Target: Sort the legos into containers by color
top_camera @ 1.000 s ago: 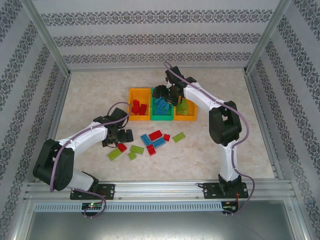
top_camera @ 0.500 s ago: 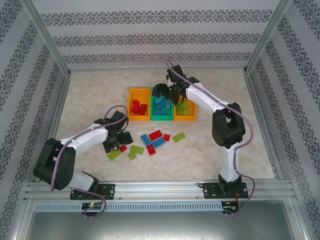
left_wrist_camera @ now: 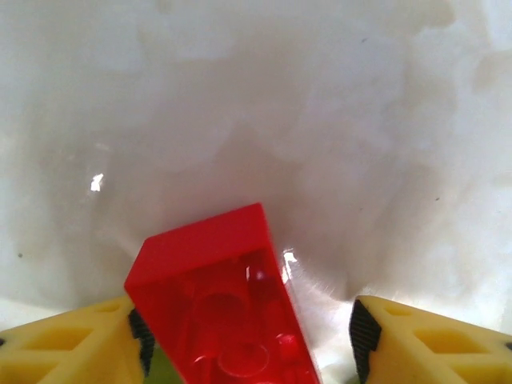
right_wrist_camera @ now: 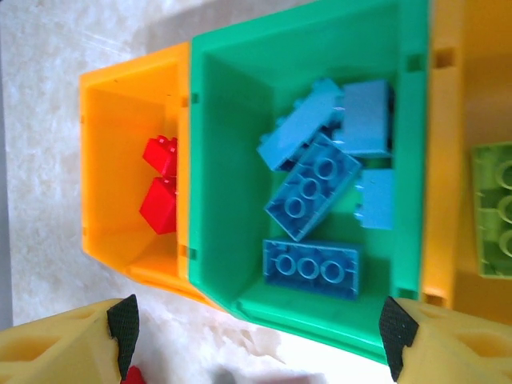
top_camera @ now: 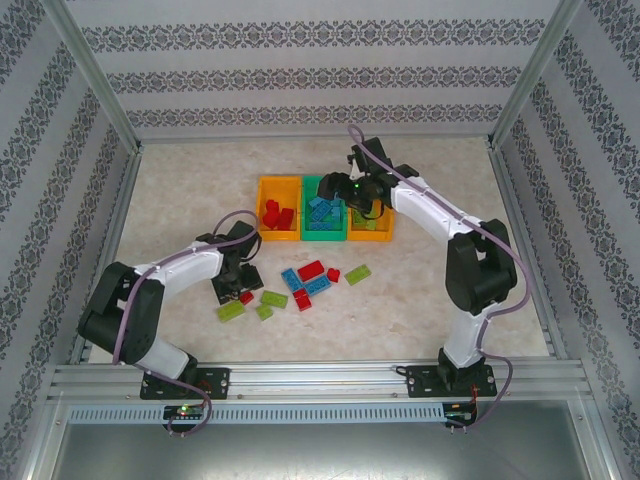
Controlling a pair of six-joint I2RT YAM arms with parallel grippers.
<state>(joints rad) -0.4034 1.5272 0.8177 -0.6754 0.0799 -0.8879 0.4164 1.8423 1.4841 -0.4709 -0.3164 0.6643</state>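
A red lego (left_wrist_camera: pixel 220 312) lies hollow side up between the fingers of my left gripper (left_wrist_camera: pixel 248 340), close to the left finger and apart from the right pad, so the gripper is open. From above, that left gripper (top_camera: pixel 238 286) is low over the small red lego (top_camera: pixel 246 297). My right gripper (right_wrist_camera: pixel 256 352) is open and empty above the green bin (right_wrist_camera: pixel 232 216), which holds several blue legos (right_wrist_camera: pixel 312 192). The left orange bin (top_camera: pixel 280 208) holds red legos (right_wrist_camera: pixel 160 200). The right orange bin (top_camera: pixel 372 228) holds lime legos (right_wrist_camera: pixel 496 208).
Loose legos lie in front of the bins: blue (top_camera: pixel 318 285), red (top_camera: pixel 311 270) and lime (top_camera: pixel 357 274), with more lime ones (top_camera: pixel 230 310) near the left gripper. Aluminium posts and patterned walls enclose the table (top_camera: pixel 440 300).
The left gripper has shifted forward and down onto the small red lego. The right arm has swung a little to the right above the bins.
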